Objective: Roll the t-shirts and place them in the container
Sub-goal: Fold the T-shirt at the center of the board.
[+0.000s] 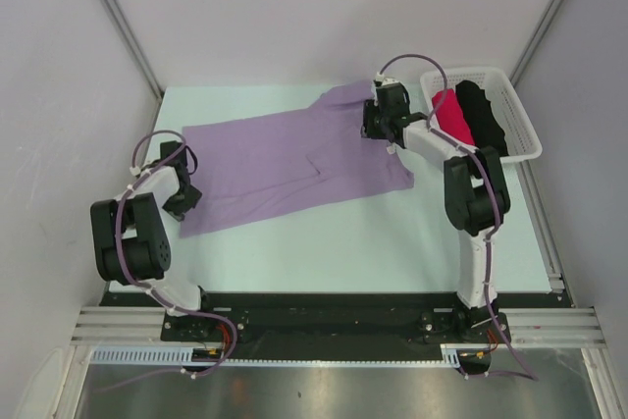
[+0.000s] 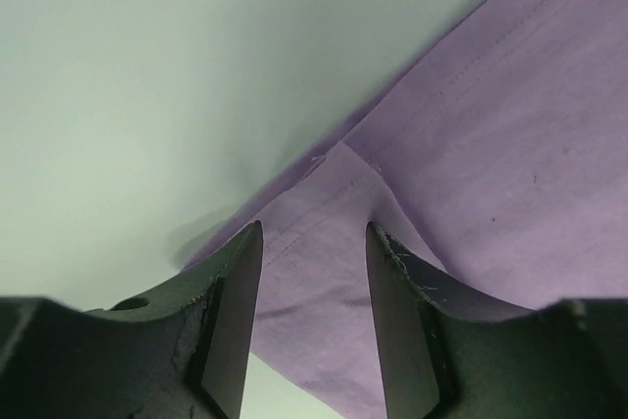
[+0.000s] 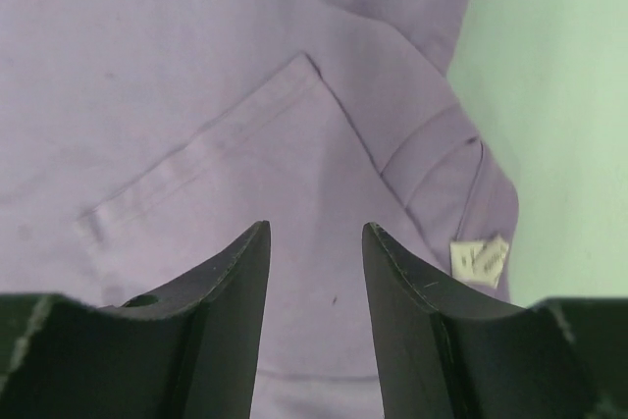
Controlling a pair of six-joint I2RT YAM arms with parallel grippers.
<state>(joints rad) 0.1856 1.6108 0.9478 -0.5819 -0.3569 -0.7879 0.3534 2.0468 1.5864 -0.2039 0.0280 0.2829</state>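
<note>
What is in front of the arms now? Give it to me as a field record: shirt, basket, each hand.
shirt: lilac t-shirt spread out on the table, not yet rolled
basket: white basket at the far right, holding a crimson-pink roll and a black roll
left hand: open, at the shirt's near-left hem corner
right hand: open, over the shirt's far-right part, near its label

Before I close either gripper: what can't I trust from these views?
- Top view: fingertips of the right gripper are hidden under its wrist; contact with the lilac t-shirt is unclear.
- Right wrist view: the label print is too small to read.
- Left wrist view: the shirt's near edge runs behind the left gripper and off the bottom edge.
</note>
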